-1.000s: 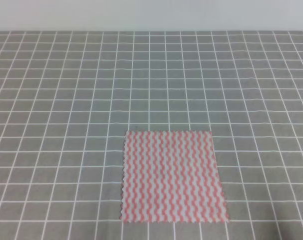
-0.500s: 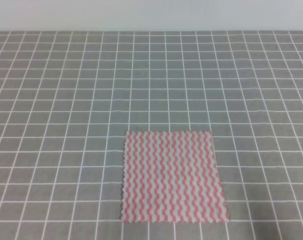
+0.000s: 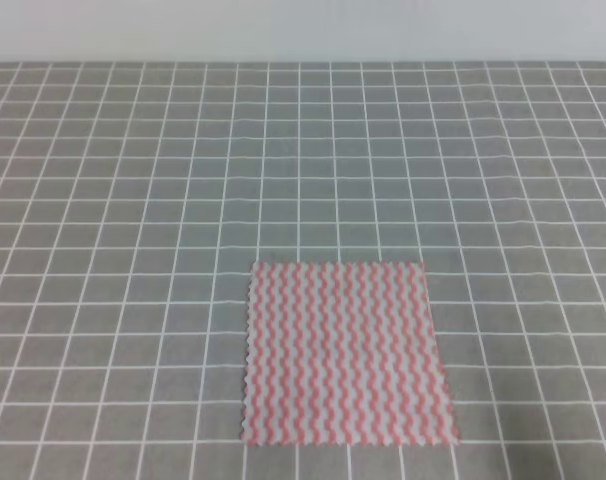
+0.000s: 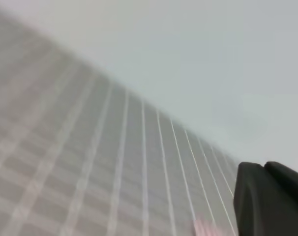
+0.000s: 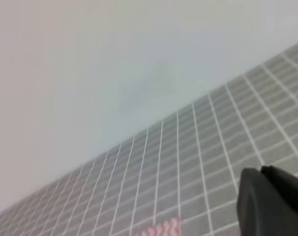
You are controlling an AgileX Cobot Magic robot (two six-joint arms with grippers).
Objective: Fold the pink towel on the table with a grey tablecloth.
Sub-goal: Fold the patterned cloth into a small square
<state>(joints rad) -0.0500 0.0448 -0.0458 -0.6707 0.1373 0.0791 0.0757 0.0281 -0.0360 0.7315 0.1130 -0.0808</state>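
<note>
Starting at the near edge of the high view, we see the pink towel (image 3: 345, 352) lying flat and unfolded in the lower middle of the frame, its jagged bottom edge just above the frame's lower border. Its four sides run roughly along the white grid lines, with the near edge a little wider than the far one. Nothing touches it, and no arm shows in this view.

Grey cloth of the table (image 3: 113, 250) lies bare to the left and right of the towel and reaches back to the upper part of the frame, where it meets a pale wall (image 3: 303, 28).

From the left wrist view we see only a dark corner of the left gripper (image 4: 269, 199) at lower right, over blurred grid; we cannot tell how its jaws stand. The right gripper (image 5: 272, 202) shows likewise at lower right, jaws hidden, with a towel corner (image 5: 161, 229) at the bottom edge.
</note>
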